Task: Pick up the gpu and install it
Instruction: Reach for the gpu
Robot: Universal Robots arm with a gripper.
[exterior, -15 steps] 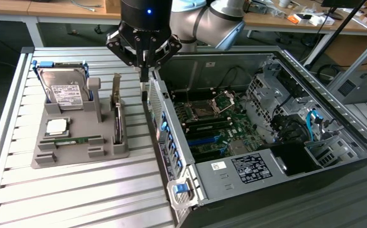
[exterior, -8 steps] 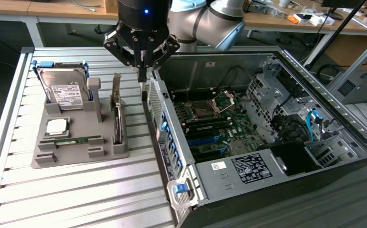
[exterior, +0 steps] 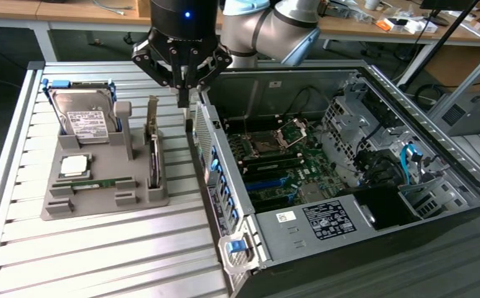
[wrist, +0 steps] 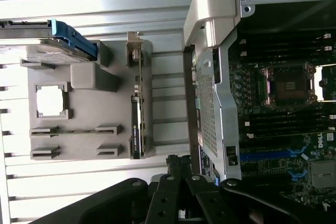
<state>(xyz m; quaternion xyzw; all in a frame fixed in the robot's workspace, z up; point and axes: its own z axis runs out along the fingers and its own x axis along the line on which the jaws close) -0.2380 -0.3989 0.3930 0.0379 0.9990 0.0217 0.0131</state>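
The gpu (exterior: 152,146) stood untouched in its holder (exterior: 99,200) mid-worktop; the gripper (exterior: 184,100), pressed together and empty, hovered beside the case (exterior: 261,93).

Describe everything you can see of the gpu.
The gpu is a thin dark circuit card with a silver metal bracket at one end. It stands on edge in a slot of the grey holder, along the side nearest the open computer case. Only the holder touches it; the shut gripper hangs apart from it, by the case wall.
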